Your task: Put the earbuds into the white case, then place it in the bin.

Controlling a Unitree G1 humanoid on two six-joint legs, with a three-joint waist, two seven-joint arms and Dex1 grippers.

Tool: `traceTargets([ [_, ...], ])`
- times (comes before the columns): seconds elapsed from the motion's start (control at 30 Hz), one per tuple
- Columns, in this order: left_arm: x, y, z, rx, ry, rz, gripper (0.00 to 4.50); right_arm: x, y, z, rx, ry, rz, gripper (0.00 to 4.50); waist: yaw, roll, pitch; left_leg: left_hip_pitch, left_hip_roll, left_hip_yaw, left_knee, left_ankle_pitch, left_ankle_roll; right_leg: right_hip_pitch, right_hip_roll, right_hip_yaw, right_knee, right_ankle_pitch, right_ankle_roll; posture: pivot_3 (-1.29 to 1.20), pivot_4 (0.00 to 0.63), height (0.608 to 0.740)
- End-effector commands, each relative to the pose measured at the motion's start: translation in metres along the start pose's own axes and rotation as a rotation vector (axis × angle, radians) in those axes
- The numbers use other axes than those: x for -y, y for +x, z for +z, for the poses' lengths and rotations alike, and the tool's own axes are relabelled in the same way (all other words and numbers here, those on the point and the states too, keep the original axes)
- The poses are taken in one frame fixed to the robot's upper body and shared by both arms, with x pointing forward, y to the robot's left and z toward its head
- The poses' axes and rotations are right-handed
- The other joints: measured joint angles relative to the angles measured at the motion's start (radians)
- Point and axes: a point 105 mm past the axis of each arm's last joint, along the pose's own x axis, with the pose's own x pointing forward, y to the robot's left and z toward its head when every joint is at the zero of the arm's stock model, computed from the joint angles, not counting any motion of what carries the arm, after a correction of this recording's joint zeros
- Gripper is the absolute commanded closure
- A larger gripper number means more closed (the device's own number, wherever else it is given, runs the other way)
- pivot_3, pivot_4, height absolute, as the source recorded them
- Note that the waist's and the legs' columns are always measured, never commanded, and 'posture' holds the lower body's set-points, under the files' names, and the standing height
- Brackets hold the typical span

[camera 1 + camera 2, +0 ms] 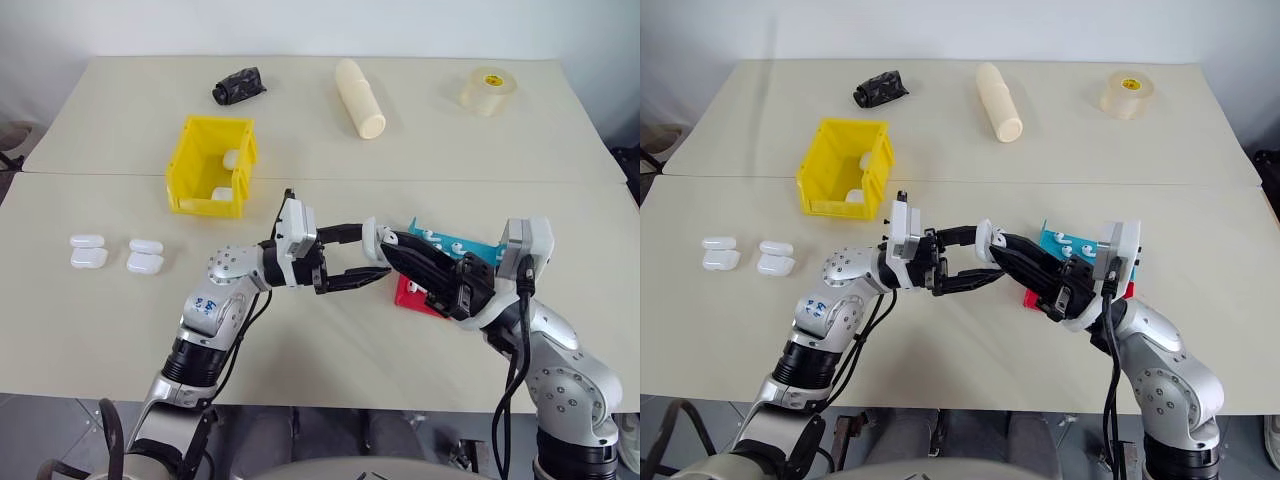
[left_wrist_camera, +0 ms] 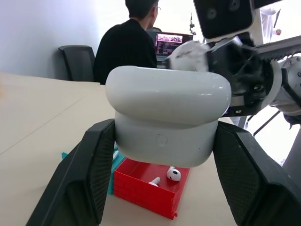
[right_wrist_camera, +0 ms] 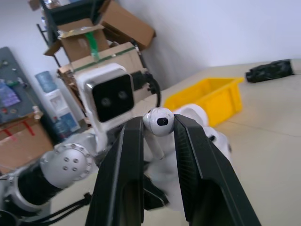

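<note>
The left gripper (image 1: 372, 257) reaches across from the robot's left, above the middle of the tabletop (image 1: 330, 340), with its jaws clamped on the white case (image 2: 167, 120), whose lid stands open. In the left wrist view the 2 black fingers (image 2: 87, 179) press against the sides of the case's lower half. The right gripper (image 3: 160, 123) comes in from the robot's right and meets it, jaws closed on 1 earbud (image 3: 160, 120), pinched at the fingertips and held right at the case.

Beneath the 2 grippers a low red tray (image 2: 150, 190) sits on the tabletop with 2 more earbuds (image 2: 173, 174) lying in it, and a blue tray (image 1: 450, 243) just beside it holds several others.

The bin (image 1: 210, 165) stands well apart toward the far left, with 2 white cases (image 1: 222, 195) already inside it. 2 more white cases (image 1: 145, 255) lie open near the left edge. Along the far side lie a crumpled black object (image 1: 238, 85), a cream cylinder (image 1: 359, 97) and a roll of clear tape (image 1: 487, 90). A person (image 2: 127, 47) sits beyond the tabletop, back turned, facing a screen
</note>
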Motion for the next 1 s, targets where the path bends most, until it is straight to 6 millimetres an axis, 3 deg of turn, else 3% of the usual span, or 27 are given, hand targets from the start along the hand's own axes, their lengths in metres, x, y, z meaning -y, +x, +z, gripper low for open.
traceTargets([
  [0.03, 0.003, 0.002, 0.016, 0.050, 0.034, -0.019, 1.72, -0.001, -0.001, 0.000, 0.011, -0.034, 0.015, 3.81, 0.000, 0.000, 0.000, 0.000, 0.000, 0.000, 0.000, 0.000, 0.000, 0.000, 0.000, 0.000, 0.000, 0.000, 0.000, 0.00, 0.150, 0.740],
  [0.33, 0.004, 0.003, 0.017, 0.056, 0.033, -0.012, 1.72, -0.014, 0.001, -0.017, -0.023, 0.007, 0.071, 3.81, 0.001, 0.000, 0.000, 0.000, 0.000, 0.000, 0.000, 0.000, 0.000, 0.000, 0.000, 0.000, 0.000, 0.000, 0.000, 0.00, 0.150, 0.740],
  [0.53, 0.007, 0.004, 0.018, 0.066, 0.041, -0.026, 1.72, -0.008, -0.005, -0.026, -0.077, 0.030, 0.047, 3.81, 0.001, 0.000, 0.000, 0.000, 0.000, 0.000, 0.000, 0.000, 0.000, 0.000, 0.000, 0.000, 0.000, 0.000, 0.000, 0.00, 0.150, 0.740],
  [0.73, 0.010, 0.005, 0.019, 0.077, 0.056, -0.050, 1.72, -0.011, -0.006, -0.022, -0.096, 0.020, 0.079, 1.92, 0.001, 0.000, 0.000, 0.000, 0.000, 0.000, 0.000, 0.000, 0.000, 0.000, 0.000, 0.000, -0.001, 0.000, 0.000, 0.00, 0.150, 0.740],
  [0.9, 0.009, 0.002, 0.016, 0.054, 0.064, -0.038, 1.72, -0.006, -0.009, -0.005, -0.084, -0.053, 0.064, 0.27, 0.002, 0.000, 0.000, 0.000, 0.000, 0.000, 0.000, 0.000, 0.000, 0.000, 0.000, 0.000, 0.000, 0.000, 0.000, 0.00, 0.150, 0.740],
  [1.0, 0.003, -0.006, 0.006, -0.049, 0.119, -0.009, 1.72, 0.001, -0.017, 0.006, -0.114, -0.101, 0.047, 0.27, 0.002, 0.000, 0.000, 0.000, 0.000, 0.000, 0.000, 0.000, 0.000, 0.000, 0.000, 0.000, -0.001, 0.000, 0.000, 0.00, 0.150, 0.740],
])
